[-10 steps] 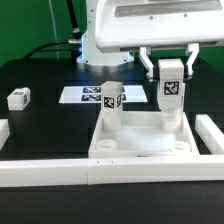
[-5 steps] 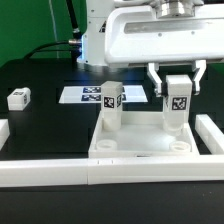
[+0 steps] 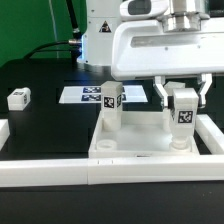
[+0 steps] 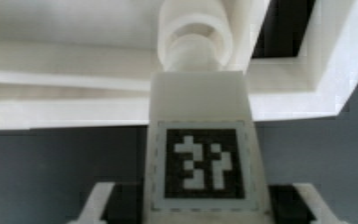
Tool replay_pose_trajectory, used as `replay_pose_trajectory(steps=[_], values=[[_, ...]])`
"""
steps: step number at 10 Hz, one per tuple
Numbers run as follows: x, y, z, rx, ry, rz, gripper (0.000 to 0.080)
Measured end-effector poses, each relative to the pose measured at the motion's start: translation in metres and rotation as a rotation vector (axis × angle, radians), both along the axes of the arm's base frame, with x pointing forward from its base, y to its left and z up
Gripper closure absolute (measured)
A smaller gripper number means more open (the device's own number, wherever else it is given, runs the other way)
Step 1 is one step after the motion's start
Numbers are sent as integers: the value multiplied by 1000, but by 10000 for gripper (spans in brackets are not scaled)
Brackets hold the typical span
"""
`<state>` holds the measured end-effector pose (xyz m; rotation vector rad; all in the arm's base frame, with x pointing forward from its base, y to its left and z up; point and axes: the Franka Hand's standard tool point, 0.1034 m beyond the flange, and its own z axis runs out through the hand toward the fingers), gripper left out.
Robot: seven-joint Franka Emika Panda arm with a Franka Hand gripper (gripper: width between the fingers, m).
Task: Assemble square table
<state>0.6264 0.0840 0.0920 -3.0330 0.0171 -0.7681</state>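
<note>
The white square table top (image 3: 140,157) lies in the middle of the exterior view, inside the rails. One white tagged leg (image 3: 111,106) stands upright in its back corner on the exterior view's left. My gripper (image 3: 182,98) is shut on a second leg (image 3: 182,118), held upright with its lower end at the corner socket near the front on the exterior view's right. The wrist view shows this leg (image 4: 202,120) between my fingers (image 4: 108,203), its far end over the round socket (image 4: 197,42). I cannot tell whether it is seated. A third leg (image 3: 18,98) lies loose at the exterior view's left.
The marker board (image 3: 80,95) lies flat behind the table top. Long white border rails run along the front (image 3: 50,172) and at the exterior view's right (image 3: 211,135). A short rail end (image 3: 3,130) sits at the exterior view's left edge. The arm's base stands behind.
My gripper has carried the held leg downward and toward the exterior view's right, from above the tray down to the corner socket. The jaws stayed shut on it.
</note>
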Motion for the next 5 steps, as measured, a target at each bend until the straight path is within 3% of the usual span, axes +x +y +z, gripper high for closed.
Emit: replay_pose_trajectory(steps=[5], values=[[-4, 4, -13, -6, -2, 8, 509]])
